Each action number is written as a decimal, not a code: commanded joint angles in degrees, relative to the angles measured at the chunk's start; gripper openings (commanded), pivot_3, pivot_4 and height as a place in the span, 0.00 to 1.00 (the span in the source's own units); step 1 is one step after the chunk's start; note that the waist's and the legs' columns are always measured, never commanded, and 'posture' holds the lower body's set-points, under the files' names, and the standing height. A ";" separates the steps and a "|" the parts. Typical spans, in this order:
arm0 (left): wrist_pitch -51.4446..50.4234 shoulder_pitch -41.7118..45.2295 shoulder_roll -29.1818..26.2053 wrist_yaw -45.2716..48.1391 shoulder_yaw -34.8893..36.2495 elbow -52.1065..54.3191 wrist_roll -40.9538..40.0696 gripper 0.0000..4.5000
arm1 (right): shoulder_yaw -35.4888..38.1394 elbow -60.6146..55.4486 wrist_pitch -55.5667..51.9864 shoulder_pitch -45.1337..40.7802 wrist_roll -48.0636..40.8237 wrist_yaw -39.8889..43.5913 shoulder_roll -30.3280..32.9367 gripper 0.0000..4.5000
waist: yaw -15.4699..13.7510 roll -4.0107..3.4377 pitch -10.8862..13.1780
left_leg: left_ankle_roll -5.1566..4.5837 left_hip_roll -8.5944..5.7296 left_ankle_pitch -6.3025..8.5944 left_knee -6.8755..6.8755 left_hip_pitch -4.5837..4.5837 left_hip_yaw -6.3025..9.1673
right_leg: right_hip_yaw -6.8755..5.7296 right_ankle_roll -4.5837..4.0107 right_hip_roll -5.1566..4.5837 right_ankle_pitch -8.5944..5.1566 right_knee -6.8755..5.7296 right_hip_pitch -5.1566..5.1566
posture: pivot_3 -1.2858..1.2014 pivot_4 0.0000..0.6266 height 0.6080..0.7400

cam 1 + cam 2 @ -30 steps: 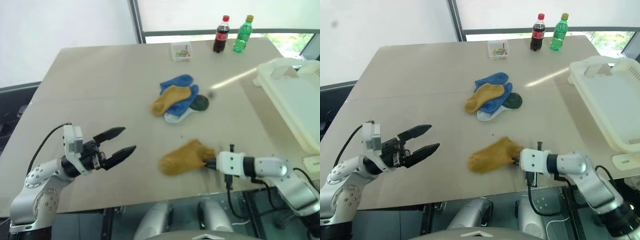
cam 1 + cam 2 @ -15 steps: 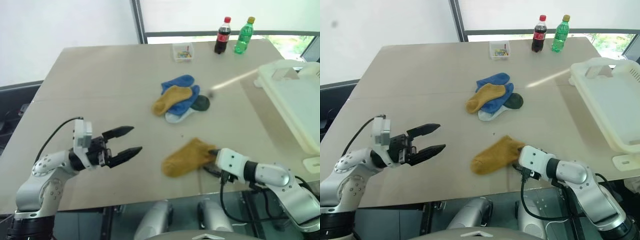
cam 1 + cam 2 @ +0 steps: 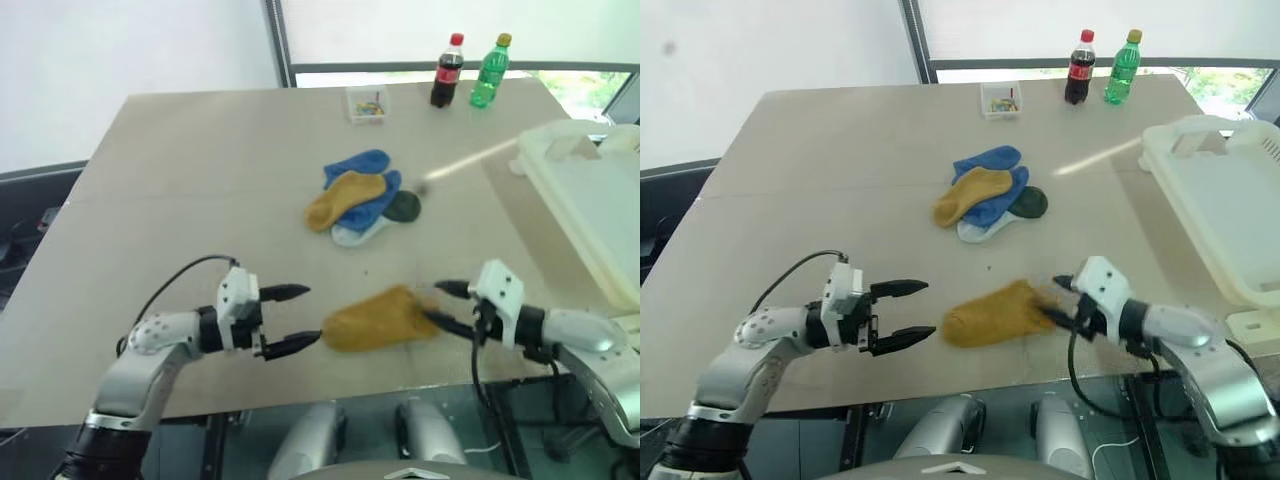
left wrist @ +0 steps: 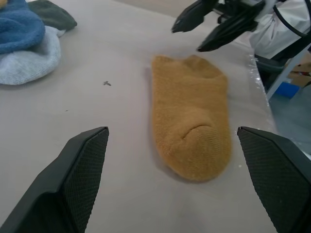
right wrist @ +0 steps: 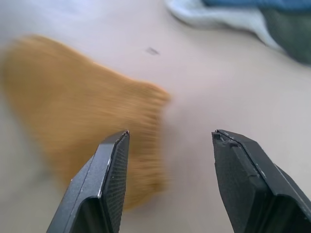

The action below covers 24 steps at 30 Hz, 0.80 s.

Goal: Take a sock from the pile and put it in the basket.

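My bench [image 3: 180, 170] carries everything. The white basket [image 3: 590, 215] sits at its right edge, well apart from the pile [image 3: 358, 200] of blue, mustard, white and dark green socks at mid-bench. Near the front edge one mustard sock [image 3: 378, 318] lies flat between my two claws. My left claw [image 3: 295, 318] hangs just beside its toe, fingers wide apart. My right claw [image 3: 445, 305] is at its cuff, fingers apart, holding nothing.

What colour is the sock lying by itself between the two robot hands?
Mustard yellow; the lone sock shows best in the left wrist view.
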<state>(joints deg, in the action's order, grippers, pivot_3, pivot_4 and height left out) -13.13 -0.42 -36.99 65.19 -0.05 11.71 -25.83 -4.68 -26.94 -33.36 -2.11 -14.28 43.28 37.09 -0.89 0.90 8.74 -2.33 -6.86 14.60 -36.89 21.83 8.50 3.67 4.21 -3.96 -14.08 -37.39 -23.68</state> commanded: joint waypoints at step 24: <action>7.99 12.25 7.67 -7.02 -9.19 -13.19 12.98 0.41 | -2.16 1.58 -1.18 1.81 6.06 -7.52 0.36 0.00 | -0.22 -0.03 -0.08 | -0.22 -0.10 0.14 -0.39 -0.05 0.03 | -0.03 0.06 -0.04 0.03 -0.24 0.11 | 0.52 0.24 1.00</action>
<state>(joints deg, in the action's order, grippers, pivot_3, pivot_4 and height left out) -5.89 11.46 -29.34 58.32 -9.51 -1.26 -13.08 -8.04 -25.46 -32.61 -1.68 -9.45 36.74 36.18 -1.11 0.87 8.66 -2.55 -6.96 14.73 -37.27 21.79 8.52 3.64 4.27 -4.01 -14.06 -37.63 -23.58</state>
